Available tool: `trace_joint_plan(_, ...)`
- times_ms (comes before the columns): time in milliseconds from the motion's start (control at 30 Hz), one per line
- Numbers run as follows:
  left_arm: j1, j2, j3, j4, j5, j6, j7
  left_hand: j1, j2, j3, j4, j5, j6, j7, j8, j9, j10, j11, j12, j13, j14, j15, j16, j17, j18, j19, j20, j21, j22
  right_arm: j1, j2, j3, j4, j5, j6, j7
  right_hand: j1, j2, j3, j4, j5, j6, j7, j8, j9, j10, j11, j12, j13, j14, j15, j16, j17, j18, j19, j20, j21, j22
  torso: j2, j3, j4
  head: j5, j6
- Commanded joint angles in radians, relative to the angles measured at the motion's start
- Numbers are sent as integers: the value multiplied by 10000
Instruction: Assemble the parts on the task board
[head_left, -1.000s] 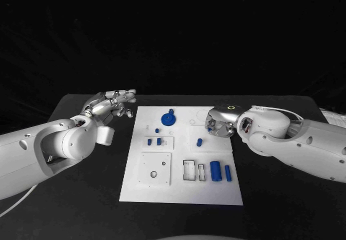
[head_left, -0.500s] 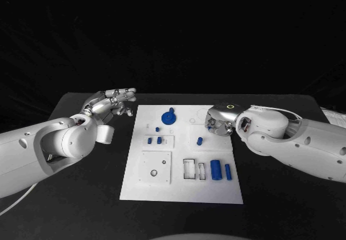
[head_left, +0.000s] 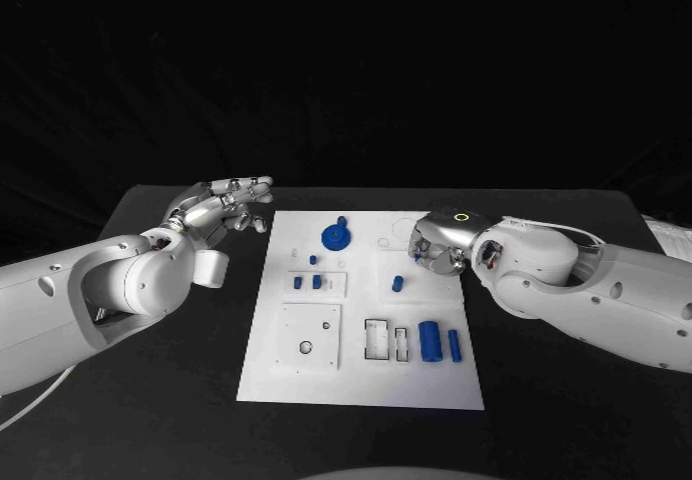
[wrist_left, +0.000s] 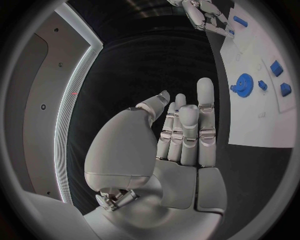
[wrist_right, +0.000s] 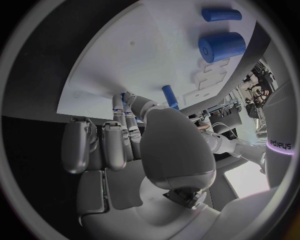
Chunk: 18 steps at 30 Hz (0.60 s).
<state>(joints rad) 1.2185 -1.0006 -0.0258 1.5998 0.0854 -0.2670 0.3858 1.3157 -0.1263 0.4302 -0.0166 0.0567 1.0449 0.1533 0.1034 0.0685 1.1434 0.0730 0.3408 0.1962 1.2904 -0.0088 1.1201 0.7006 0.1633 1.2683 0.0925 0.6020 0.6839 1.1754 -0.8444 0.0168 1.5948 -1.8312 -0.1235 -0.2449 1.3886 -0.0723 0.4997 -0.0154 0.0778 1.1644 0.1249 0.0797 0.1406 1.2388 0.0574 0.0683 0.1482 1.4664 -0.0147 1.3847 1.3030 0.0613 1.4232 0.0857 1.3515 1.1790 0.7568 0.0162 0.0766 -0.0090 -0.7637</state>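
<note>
The white task board (head_left: 368, 375) lies mid-table. On it are a blue gear (head_left: 335, 237), small blue blocks (head_left: 307, 283), an upright blue peg (head_left: 398, 284), a thick blue cylinder (head_left: 430, 341) and a thin one (head_left: 456, 346). My right hand (head_left: 433, 250) hovers over the board's far right edge with its fingers curled in. In the right wrist view the right hand (wrist_right: 125, 135) pinches a small blue part (wrist_right: 124, 96) at its fingertips, close to the peg (wrist_right: 169, 95). My left hand (head_left: 224, 207) hangs off the board's far left corner, fingers straight, holding nothing (wrist_left: 181, 135).
Near the board's front are a square plate with holes (head_left: 312, 337) and a rectangular slot (head_left: 378, 340). Black table (head_left: 159, 400) borders the board on both sides. The left wrist view shows the gear (wrist_left: 242, 82) and the right hand (wrist_left: 203, 15) far off.
The right forearm and its hand have barely moved. The left hand and the parts on the board have stayed put.
</note>
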Motion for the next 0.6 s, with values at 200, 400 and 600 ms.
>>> trace_joint_plan(200,2,-3,3,15,33,46,11,28,78,-5,-51,-28,-48,-1,-18,-14,-67,3,17,22,-60,14,-32,-30,185,88,-5,-56,-11,-8,-11,9,120,-180,-781,4,-64,19,29,7,34,84,4,4,-3,62,22,4,0,553,-74,70,9,169,26,-63,38,18,3,5,-11,15,6)
trace_joint_plan(400,2,0,3,-1,33,59,-11,28,78,-5,-51,-28,-48,-1,-18,-14,-67,3,17,22,-60,14,-32,-30,185,88,-5,-56,-11,-8,-98,16,227,-187,-849,-20,-77,20,31,10,33,87,4,3,-2,67,22,3,-1,554,-73,75,16,167,29,-64,43,26,3,6,-13,13,-2)
trace_joint_plan(600,2,-2,3,-30,33,64,-32,16,78,-20,-52,-29,-70,14,-26,-16,-129,20,43,32,-67,25,-32,-45,182,93,1,-68,-17,-8,-270,39,497,-143,-877,-38,-91,22,34,14,31,90,3,3,0,72,22,2,-3,555,-73,77,18,165,33,-64,48,34,4,9,-16,11,-9)
